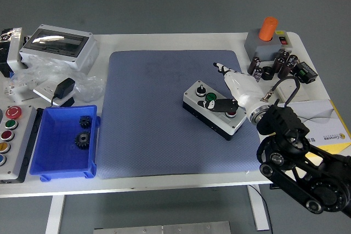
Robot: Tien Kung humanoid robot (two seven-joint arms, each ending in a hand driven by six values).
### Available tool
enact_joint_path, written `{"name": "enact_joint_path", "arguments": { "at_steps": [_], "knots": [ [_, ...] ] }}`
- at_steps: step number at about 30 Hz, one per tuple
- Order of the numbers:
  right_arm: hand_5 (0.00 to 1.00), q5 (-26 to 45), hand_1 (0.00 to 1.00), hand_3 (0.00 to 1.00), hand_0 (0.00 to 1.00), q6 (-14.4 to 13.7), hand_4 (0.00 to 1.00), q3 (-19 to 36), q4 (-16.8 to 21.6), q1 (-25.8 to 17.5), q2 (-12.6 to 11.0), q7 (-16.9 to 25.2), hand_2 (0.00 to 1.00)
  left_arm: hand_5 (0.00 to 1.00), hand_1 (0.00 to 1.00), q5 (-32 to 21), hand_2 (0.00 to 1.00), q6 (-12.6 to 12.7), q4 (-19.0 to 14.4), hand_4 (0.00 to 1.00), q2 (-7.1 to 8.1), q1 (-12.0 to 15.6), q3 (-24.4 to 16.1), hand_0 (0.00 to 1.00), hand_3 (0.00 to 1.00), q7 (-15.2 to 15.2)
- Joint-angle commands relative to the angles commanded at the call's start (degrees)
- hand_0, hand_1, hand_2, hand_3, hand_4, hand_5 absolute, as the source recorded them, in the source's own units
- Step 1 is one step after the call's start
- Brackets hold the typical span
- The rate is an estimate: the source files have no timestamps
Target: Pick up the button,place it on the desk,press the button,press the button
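Note:
A grey button box (193, 97) with a black base lies slanted on the blue mat (148, 119), right of centre. Its top carries a black knob (201, 89), a green button (211, 97) and a red button (233, 114). My right hand (215, 86), white with black-tipped fingers, comes in from the lower right and hovers over the box's right part. One black-tipped finger (218, 105) reaches over the box top, between the green and red buttons. The other fingers (222, 68) stretch out over the mat beyond the box and hold nothing. My left arm is out of view.
A blue bin (55, 160) with two black gears stands at the mat's left. Further left are a panel (12, 160) of coloured buttons, a grey enclosure (59, 46) and plastic bags. At the back right stand a grey block with an orange cylinder (269, 27) and black cylinders (282, 63).

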Motion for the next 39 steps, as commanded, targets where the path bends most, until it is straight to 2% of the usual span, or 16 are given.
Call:
{"name": "enact_joint_path", "arguments": {
  "at_steps": [13, 19, 21, 22, 27, 28, 33, 34, 39],
  "knots": [
    [0.531, 1.3, 0.854, 0.998, 0.823, 0.2, 0.998, -2.5, -6.5, 1.0, 2.4, -0.8, 0.933, 0.203, 0.616, -0.3, 0.556, 0.1, 0.0, 0.761, -0.19, -0.1, 0.3, 0.632, 0.709, 0.3],
    [0.532, 0.5, 0.852, 0.998, 0.818, 0.1, 0.998, -3.6, -7.3, 1.2, 2.7, -1.9, 0.931, 0.203, 0.616, -0.2, 0.556, 0.1, 0.0, 0.761, -0.45, -0.1, 0.2, 0.633, 0.71, 0.3],
    [0.532, 0.2, 0.852, 0.998, 0.818, -0.4, 0.998, -4.1, -7.6, 1.2, 2.7, -2.3, 0.931, 0.203, 0.616, -0.1, 0.556, 0.2, 0.0, 0.761, -0.57, -0.1, 0.2, 0.633, 0.71, 0.3],
    [0.536, 0.1, 0.829, 0.998, 0.781, -0.6, 0.998, -4.2, -7.7, 1.2, 2.8, -2.5, 0.917, 0.202, 0.616, -0.1, 0.556, 0.2, 0.0, 0.762, -0.63, -0.1, 0.1, 0.632, 0.712, 0.4],
    [0.536, -0.5, 0.829, 0.998, 0.781, -1.7, 0.998, -4.6, -8.3, 1.3, 2.7, -3.6, 0.917, 0.202, 0.616, -0.2, 0.556, 0.5, 0.0, 0.762, -1.14, 0.1, 0.3, 0.632, 0.712, 0.8],
    [0.534, -0.5, 0.727, 0.998, 0.64, -1.9, 0.998, -4.6, -8.4, 1.3, 2.7, -3.7, 0.829, 0.2, 0.615, -0.3, 0.556, 0.6, 0.0, 0.762, -1.24, 0.2, 0.4, 0.632, 0.712, 0.9],
    [0.534, -0.7, 0.727, 0.998, 0.64, -2.7, 0.998, -4.9, -8.8, 1.4, 2.9, -4.2, 0.829, 0.2, 0.615, 0.1, 0.556, 0.6, 0.0, 0.762, -1.46, 0.1, 0.2, 0.632, 0.712, 0.9],
    [0.362, -0.7, 0.572, 0.989, 0.378, -2.7, 0.89, -5.0, -8.8, 1.4, 2.9, -4.2, 0.7, 0.2, 0.616, 0.2, 0.555, 0.6, 0.0, 0.761, -1.45, 0.1, 0.2, 0.632, 0.713, 0.8],
    [0.362, -0.6, 0.572, 0.989, 0.378, -2.9, 0.89, -5.8, -9.3, 1.6, 3.2, -4.5, 0.7, 0.2, 0.616, 0.5, 0.555, 0.5, 0.0, 0.761, -1.4, 0.0, -0.1, 0.632, 0.713, 0.6]
  ]
}}
